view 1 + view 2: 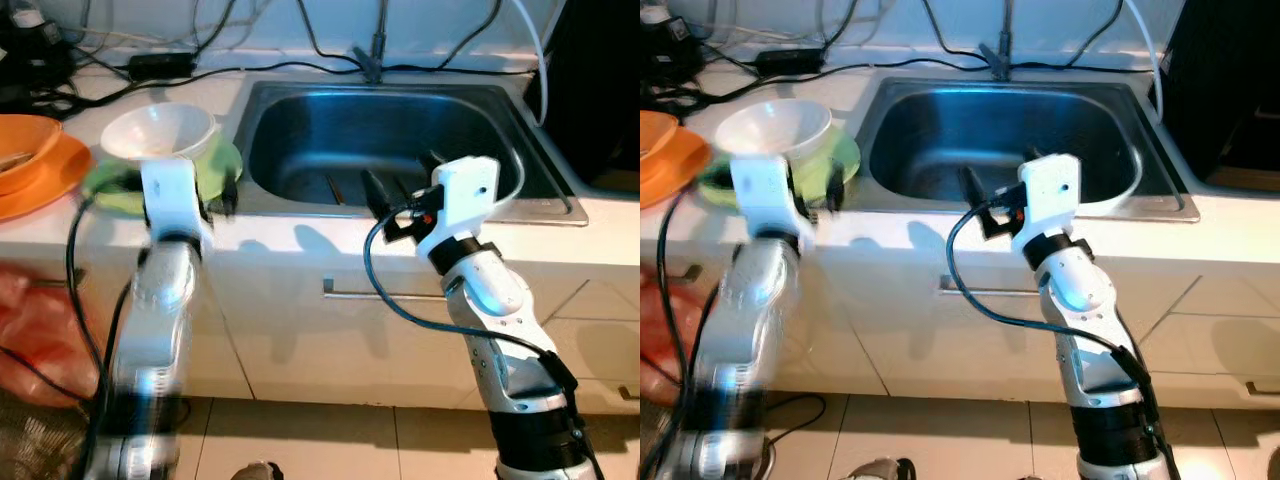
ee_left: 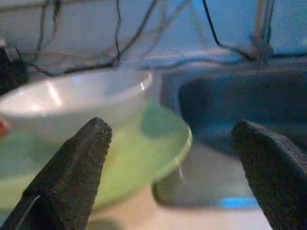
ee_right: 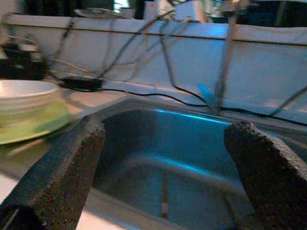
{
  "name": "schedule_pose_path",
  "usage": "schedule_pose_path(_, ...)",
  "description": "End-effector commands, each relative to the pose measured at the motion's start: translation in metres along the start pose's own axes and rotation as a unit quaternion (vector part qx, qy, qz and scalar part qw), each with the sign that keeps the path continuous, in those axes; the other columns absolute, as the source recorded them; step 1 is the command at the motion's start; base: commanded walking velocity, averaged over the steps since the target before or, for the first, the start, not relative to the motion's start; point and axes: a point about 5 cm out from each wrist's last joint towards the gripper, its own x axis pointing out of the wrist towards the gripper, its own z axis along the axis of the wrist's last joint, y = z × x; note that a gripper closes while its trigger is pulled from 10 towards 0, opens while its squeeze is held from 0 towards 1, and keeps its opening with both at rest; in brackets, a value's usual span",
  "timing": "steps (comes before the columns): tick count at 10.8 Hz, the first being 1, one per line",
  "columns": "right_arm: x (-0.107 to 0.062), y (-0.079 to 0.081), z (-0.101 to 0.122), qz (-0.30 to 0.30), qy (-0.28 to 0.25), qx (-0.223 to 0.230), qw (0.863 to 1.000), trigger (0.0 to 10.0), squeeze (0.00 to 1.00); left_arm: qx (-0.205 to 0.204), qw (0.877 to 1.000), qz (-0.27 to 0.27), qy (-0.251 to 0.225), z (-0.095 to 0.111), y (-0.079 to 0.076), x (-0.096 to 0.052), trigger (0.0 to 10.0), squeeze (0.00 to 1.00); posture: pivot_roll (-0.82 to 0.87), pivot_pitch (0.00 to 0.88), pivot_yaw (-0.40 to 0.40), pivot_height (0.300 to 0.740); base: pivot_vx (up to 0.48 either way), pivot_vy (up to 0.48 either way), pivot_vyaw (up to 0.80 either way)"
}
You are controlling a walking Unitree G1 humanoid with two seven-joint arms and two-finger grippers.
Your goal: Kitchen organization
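The left hand (image 2: 168, 177) is spread wide and holds nothing; its two black fingers (image 2: 67, 177) frame a white bowl (image 2: 72, 103) that sits in a green plate (image 2: 144, 158) on the worktop (image 1: 270, 250), just beside the sink (image 1: 500, 110). From the head views this arm is blurred, and its white wrist housing covers the near edge of the green plate, so whether the fingertips touch the plate cannot be told.

The right hand (image 3: 163, 191) is also spread and empty, poised over the front rim of the sink with its fingers pointing into the basin. Something thin and dark lies on the sink bottom between them, too dim to identify.

The white bowl (image 1: 160, 130) is upright on the worktop, left of the sink. Further left, an orange bowl (image 1: 25, 150) rests on an orange plate (image 1: 60, 185), both cut off by the frame edge. Black cables (image 1: 300, 65) trail along the back of the worktop behind the sink, and a dark blurred object (image 1: 30, 50) sits in the far left corner. Below, a drawer handle (image 1: 380, 293) shows on the cabinet front, partly hidden by the right arm.
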Motion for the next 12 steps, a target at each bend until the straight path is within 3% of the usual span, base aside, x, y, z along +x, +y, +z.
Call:
schedule_pose_path(1,0.001,-0.005,0.003,-0.017,-0.007,-0.003,1.000,10.0,0.00,-0.005,1.000,-0.009,-0.010,0.005,-0.003,-0.003,10.0,0.00,0.03,0.069,0.038,0.740,0.000,0.000,0.00)
schedule_pose_path(4,0.002,-0.005,0.001,-0.026,-0.004,0.006,1.000,10.0,0.00,-0.012,0.999,-0.010,-0.029,0.013,-0.009,-0.007,10.0,0.00,0.03,0.071,0.038,0.740,0.000,0.000,-0.15)
schedule_pose_path(6,0.002,-0.006,0.002,-0.026,-0.004,0.007,1.000,10.0,0.00,-0.007,0.999,0.010,-0.044,0.020,-0.003,-0.007,10.0,0.00,0.03,0.072,0.037,0.740,0.000,0.000,-0.80)
schedule_pose_path(8,0.002,-0.007,0.003,-0.025,-0.010,0.001,1.000,10.0,0.00,-0.005,0.998,0.035,-0.049,0.023,0.002,-0.008,10.0,0.00,0.03,0.073,0.039,0.740,0.000,0.000,0.00)
schedule_pose_path(12,0.003,-0.004,0.004,-0.019,-0.012,-0.012,1.000,10.0,0.00,-0.009,0.999,0.033,-0.041,0.022,0.000,-0.007,10.0,0.00,0.03,0.072,0.041,0.740,0.000,0.000,0.80)
